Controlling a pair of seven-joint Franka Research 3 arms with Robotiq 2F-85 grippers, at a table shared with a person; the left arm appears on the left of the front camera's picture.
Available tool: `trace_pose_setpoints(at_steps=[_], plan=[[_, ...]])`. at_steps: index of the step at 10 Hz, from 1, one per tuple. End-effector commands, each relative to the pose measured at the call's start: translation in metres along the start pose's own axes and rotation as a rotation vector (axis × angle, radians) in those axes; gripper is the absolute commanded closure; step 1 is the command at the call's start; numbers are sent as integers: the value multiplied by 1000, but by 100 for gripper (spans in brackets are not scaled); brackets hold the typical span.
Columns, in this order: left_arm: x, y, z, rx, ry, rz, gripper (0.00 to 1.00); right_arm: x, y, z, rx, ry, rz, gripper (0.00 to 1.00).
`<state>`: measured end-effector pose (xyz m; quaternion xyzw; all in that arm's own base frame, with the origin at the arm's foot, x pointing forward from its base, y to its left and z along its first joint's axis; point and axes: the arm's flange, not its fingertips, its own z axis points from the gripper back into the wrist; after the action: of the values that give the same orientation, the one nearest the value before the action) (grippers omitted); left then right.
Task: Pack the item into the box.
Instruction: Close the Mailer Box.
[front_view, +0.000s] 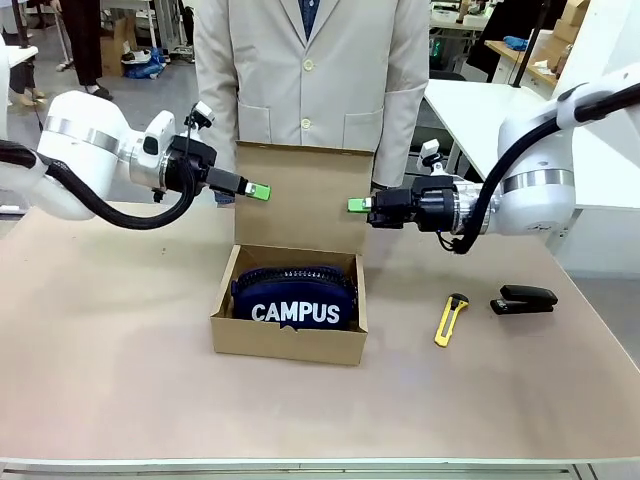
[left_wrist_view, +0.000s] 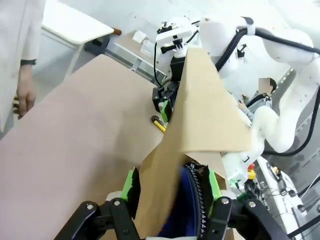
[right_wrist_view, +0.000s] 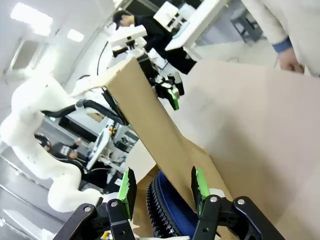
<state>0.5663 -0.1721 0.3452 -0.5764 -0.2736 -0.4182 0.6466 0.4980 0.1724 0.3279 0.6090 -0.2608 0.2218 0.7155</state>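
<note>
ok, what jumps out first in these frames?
The navy CAMPUS pouch already lies in the open cardboard box mid-table, its flap lid standing upright. Both arms flank that flap: the left gripper and right gripper straddle its side edges, jaws apart. A yellow utility knife and black stapler lie on the table to the box's right.

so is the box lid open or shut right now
Open: the flap lid stands upright behind the box, and the navy pouch lies visible inside.
</note>
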Motion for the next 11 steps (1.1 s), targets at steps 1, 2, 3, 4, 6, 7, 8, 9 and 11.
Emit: trace_pose_setpoints(at_steps=[1, 2, 3, 4, 6, 7, 8, 9, 11], plan=[[-13, -15, -6, 7, -12, -65, 34, -16, 17, -1, 2, -55, 152, 40], [-18, -20, -3, 9, -10, -95, 34, -21, 25, -2, 6, -50, 208, 40], [-21, -27, -3, 18, -13, -130, 34, -27, 31, -2, 12, -45, 269, 40], [-24, -35, 0, 23, -21, -178, 34, -33, 37, -2, 18, -37, 319, 40], [-33, -49, 2, 37, -23, -270, 34, -45, 42, -2, 9, -33, 388, 40], [-40, -55, 3, 40, -13, -308, 34, -52, 42, -3, 11, -38, 421, 40], [-46, -56, 3, 46, -7, -328, 34, -58, 40, -5, 6, -45, 446, 40], [-50, -53, 1, 50, -15, -304, 34, -63, 38, -9, -10, -56, 458, 40], [-35, -48, 4, 16, 18, -282, 34, -54, 37, -1, 9, -9, 417, 40]])
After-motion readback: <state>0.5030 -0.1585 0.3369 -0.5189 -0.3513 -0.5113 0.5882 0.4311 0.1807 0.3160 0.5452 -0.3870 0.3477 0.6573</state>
